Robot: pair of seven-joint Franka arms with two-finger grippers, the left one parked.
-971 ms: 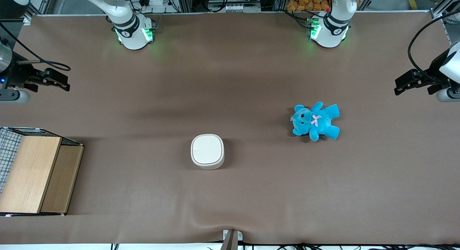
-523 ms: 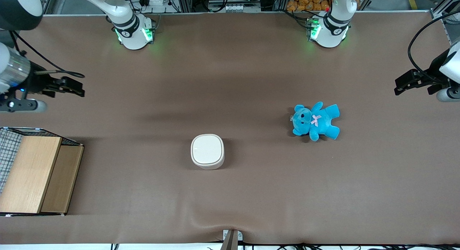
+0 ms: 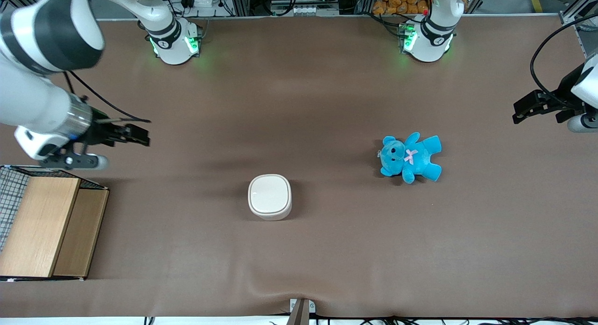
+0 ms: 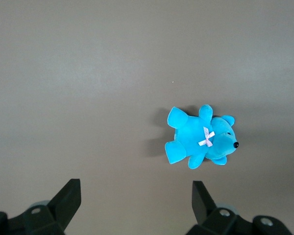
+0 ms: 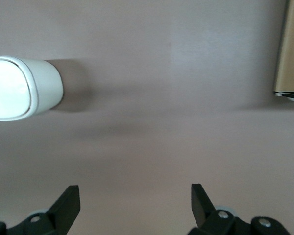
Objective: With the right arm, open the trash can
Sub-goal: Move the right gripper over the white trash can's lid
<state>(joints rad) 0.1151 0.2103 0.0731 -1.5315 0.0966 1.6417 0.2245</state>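
The cream-white trash can (image 3: 270, 196) stands on the brown table near the middle, its flip lid shut. It also shows in the right wrist view (image 5: 20, 88). My right arm (image 3: 42, 101) reaches in from the working arm's end of the table. Its black gripper (image 3: 140, 135) hangs above the table, farther from the front camera than the can and well short of it. The fingers (image 5: 68, 203) are spread wide with only bare table between them. The gripper (image 5: 134, 208) holds nothing.
A wooden box with wire mesh (image 3: 44, 224) stands at the working arm's end, near the front edge; its corner shows in the right wrist view (image 5: 290, 54). A blue teddy bear (image 3: 410, 158) lies toward the parked arm's end.
My right arm has swung in over the table toward the trash can, and the gripper has moved nearer to it. The can and the bear have not moved.
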